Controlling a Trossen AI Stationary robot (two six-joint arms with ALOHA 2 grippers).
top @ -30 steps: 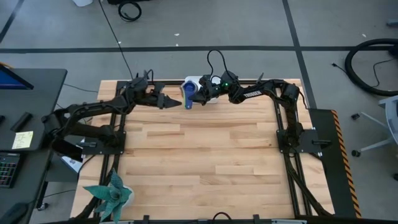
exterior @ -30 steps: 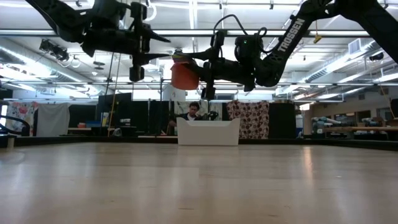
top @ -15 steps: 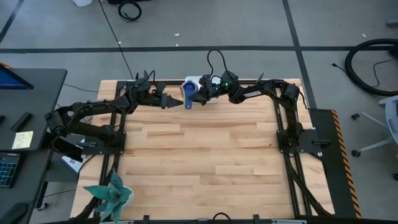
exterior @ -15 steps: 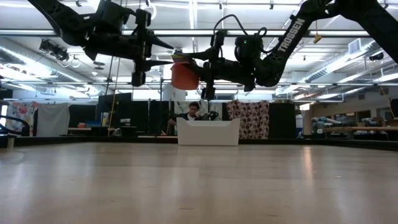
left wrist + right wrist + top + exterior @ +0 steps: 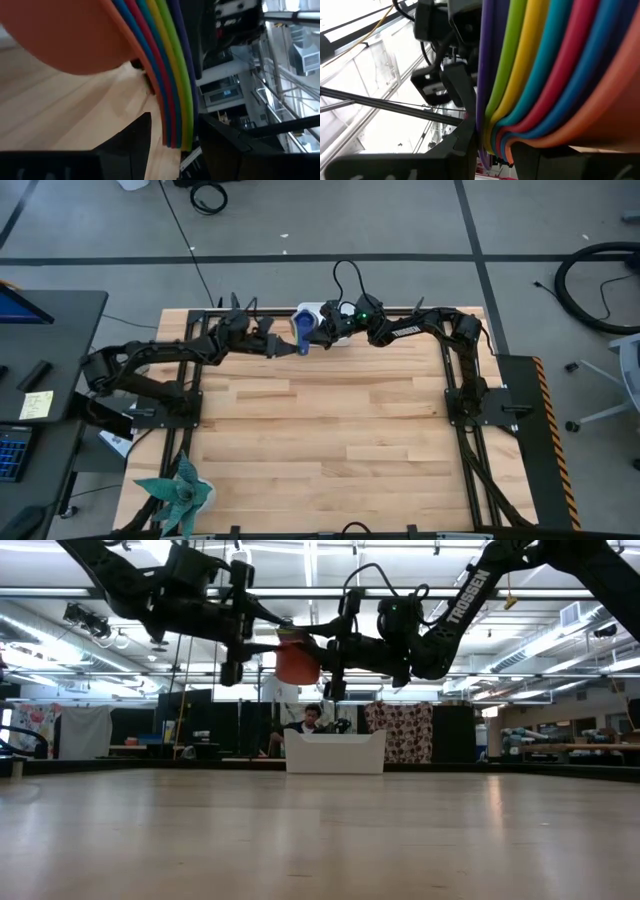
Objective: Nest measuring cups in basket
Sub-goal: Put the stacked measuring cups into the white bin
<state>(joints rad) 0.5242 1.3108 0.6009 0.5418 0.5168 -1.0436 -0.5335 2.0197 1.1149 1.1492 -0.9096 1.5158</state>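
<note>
The measuring cups (image 5: 303, 332) are nested in one stack, dark blue on top and orange (image 5: 297, 662) at the bottom. They hang high above the near left edge of the white basket (image 5: 335, 752), which rests on the table at its far edge. My right gripper (image 5: 318, 333) is shut on the stacked handles (image 5: 530, 75). My left gripper (image 5: 283, 346) is open, level with the stack on its left. In the left wrist view its fingers (image 5: 135, 137) stand on either side of the handles' free ends (image 5: 175, 130). My right gripper pinches the stacked rainbow handles (image 5: 495, 125) between its two fingers, which lie across all the layers and come in level from the table's right. The nested bowls hang below the handles, upright and lifted clear of the basket and table. My left gripper: whether its fingers touch the handles, I cannot tell.
Bare wooden tabletop (image 5: 330, 430) stretches toward the near edge. A green toy plant (image 5: 180, 490) sits at the near left corner. A person (image 5: 312, 718) shows behind the basket, beyond the table.
My left gripper has moved toward the table's right edge and slightly down, up to the cup stack, so its fingers now straddle the handles' free ends. The cups have stayed in place in my right gripper.
</note>
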